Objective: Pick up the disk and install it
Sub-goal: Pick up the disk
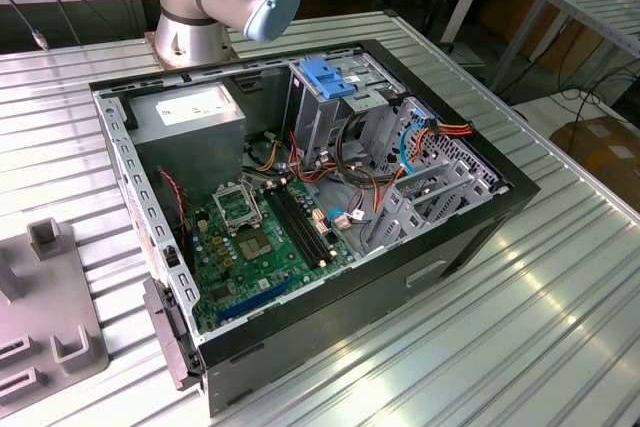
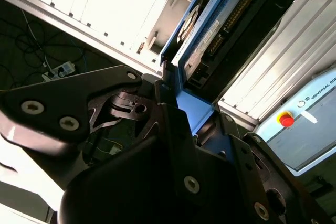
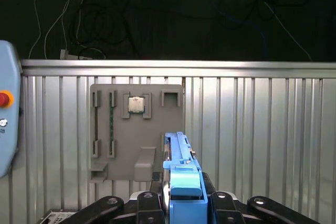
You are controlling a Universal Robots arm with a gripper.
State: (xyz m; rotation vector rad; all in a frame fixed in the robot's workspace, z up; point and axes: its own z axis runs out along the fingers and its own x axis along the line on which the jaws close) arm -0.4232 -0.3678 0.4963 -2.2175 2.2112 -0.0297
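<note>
Blue-railed disk [image 2: 203, 34] with pale label sits clamped in the claw [image 2: 177, 104].

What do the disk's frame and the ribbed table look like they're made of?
On the disk, the frame looks like moulded plastic: bright blue, smooth, faintly glossy. The table is probably aluminium: silvery ribbed panels with streaky reflections.

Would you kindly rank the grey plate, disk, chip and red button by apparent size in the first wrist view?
1. grey plate
2. disk, close to the camera, so unsure
3. chip and red button look alike
</note>
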